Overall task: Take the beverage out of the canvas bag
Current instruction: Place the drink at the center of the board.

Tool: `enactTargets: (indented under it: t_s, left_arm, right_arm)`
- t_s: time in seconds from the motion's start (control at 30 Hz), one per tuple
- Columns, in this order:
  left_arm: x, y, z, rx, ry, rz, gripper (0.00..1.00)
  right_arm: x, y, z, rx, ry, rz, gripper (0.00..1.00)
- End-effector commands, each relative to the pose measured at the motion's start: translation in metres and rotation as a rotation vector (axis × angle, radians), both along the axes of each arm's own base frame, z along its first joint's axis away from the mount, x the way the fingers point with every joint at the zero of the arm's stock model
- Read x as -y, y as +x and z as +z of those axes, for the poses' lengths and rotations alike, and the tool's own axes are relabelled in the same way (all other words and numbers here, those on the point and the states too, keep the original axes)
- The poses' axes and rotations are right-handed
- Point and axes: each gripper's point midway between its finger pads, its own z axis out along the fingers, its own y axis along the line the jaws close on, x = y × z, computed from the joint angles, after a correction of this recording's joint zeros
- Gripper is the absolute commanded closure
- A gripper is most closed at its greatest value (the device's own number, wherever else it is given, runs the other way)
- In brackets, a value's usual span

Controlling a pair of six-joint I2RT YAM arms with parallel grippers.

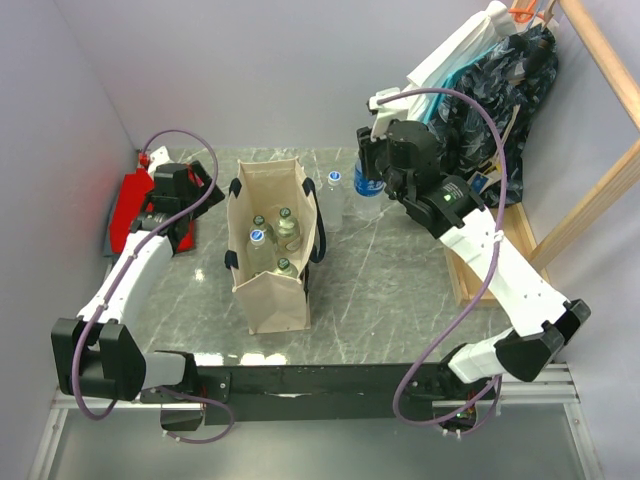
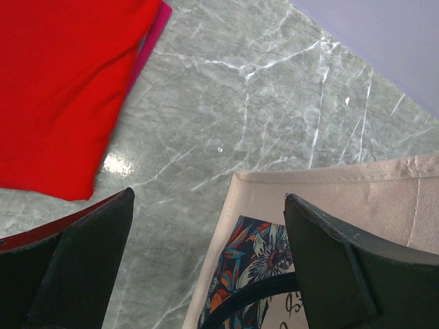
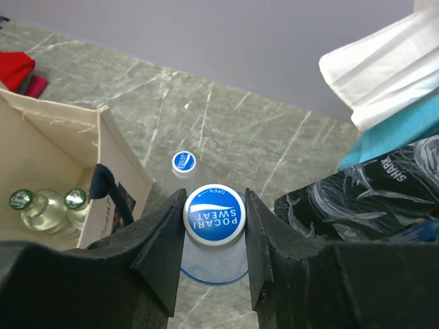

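Glossy marble-look worktop (image 1: pixel 400 280); rough woven canvas bag (image 1: pixel 272 300); matt red cloth (image 2: pixel 55 89); smooth blue plastic cap (image 3: pixel 214 214); bagged bottles (image 1: pixel 286 228) possibly glass.

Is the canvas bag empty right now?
No, the top view shows several capped glass bottles standing inside the open canvas bag.

The blue cap (image 3: pixel 214 214) reads "POCARI SWEAT" with a small "OPEN" by its rim, and the dark patterned bag (image 3: pixel 363 205) says "SHARK".
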Motion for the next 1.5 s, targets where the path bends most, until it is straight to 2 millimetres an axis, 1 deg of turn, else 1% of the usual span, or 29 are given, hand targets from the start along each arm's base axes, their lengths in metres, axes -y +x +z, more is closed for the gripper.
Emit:
enactTargets:
  t_s: [0.0, 0.07, 0.1, 0.2, 0.27, 0.33, 0.43, 0.5, 0.6, 0.63, 0.7, 0.73, 0.8, 0.83, 1.0, 1.03, 1.07, 1.13, 1.27, 1.47]
  left_arm:
    - [0.005, 0.010, 0.018, 0.059, -0.018, -0.014, 0.04]
    - [0.005, 0.008, 0.019, 0.060, -0.016, -0.012, 0.04]
    - [0.003, 0.008, 0.019, 0.059, -0.012, -0.005, 0.04]
    - [0.001, 0.007, 0.018, 0.057, -0.006, 0.002, 0.04]
    - [0.001, 0.006, 0.019, 0.055, -0.003, 0.004, 0.04]
    - [0.001, 0.007, 0.019, 0.057, -0.003, 0.004, 0.04]
    - [0.002, 0.008, 0.020, 0.059, -0.007, -0.003, 0.04]
    - [0.001, 0.008, 0.019, 0.058, -0.006, 0.000, 0.04]
    - [0.000, 0.006, 0.020, 0.056, -0.001, 0.005, 0.04]
    - [-0.001, 0.006, 0.019, 0.055, 0.000, 0.008, 0.04]
    - [-0.001, 0.006, 0.019, 0.056, 0.002, 0.008, 0.04]
    - [-0.001, 0.006, 0.019, 0.054, 0.003, 0.010, 0.04]
    - [-0.002, 0.006, 0.019, 0.052, 0.004, 0.014, 0.04]
    - [-0.001, 0.006, 0.020, 0.054, 0.004, 0.013, 0.04]
    - [-0.001, 0.009, 0.020, 0.053, 0.006, 0.011, 0.04]
    - [-0.001, 0.008, 0.019, 0.049, 0.007, 0.010, 0.04]
    - [-0.001, 0.009, 0.018, 0.047, 0.007, 0.011, 0.04]
    - [-0.002, 0.008, 0.019, 0.049, 0.007, 0.013, 0.04]
    - [-0.002, 0.009, 0.017, 0.043, 0.010, 0.013, 0.04]
    - [-0.001, 0.010, 0.016, 0.040, 0.009, 0.013, 0.04]
  right_arm:
    - [0.007, 0.007, 0.069, 0.211, 0.188, -0.016, 1.00]
    - [0.006, 0.016, 0.057, 0.196, 0.179, -0.026, 1.00]
    - [0.009, 0.021, 0.052, 0.188, 0.178, -0.033, 1.00]
    - [0.009, 0.027, 0.044, 0.177, 0.170, -0.035, 1.00]
    - [0.011, 0.032, 0.043, 0.185, 0.174, -0.042, 1.00]
    - [0.012, 0.036, 0.038, 0.176, 0.202, -0.052, 1.00]
    - [0.012, 0.047, 0.026, 0.149, 0.209, -0.064, 1.00]
    - [0.011, 0.055, 0.013, 0.129, 0.209, -0.073, 1.00]
    - [0.012, 0.065, 0.000, 0.110, 0.202, -0.085, 1.00]
    - [0.011, 0.068, -0.001, 0.114, 0.210, -0.082, 1.00]
    - [0.009, 0.073, -0.011, 0.099, 0.206, -0.081, 1.00]
    - [0.010, 0.076, -0.012, 0.103, 0.206, -0.089, 1.00]
    - [0.010, 0.082, -0.021, 0.091, 0.199, -0.101, 1.00]
    - [0.009, 0.083, -0.022, 0.094, 0.203, -0.097, 1.00]
    - [0.010, 0.096, -0.038, 0.075, 0.195, -0.116, 1.00]
    - [0.011, 0.098, -0.038, 0.080, 0.201, -0.118, 1.00]
    - [0.011, 0.100, -0.043, 0.070, 0.199, -0.120, 1.00]
    - [0.012, 0.104, -0.047, 0.068, 0.202, -0.126, 1.00]
    - [0.014, 0.113, -0.062, 0.040, 0.193, -0.144, 1.00]
    - [0.014, 0.118, -0.077, 0.017, 0.200, -0.143, 1.00]
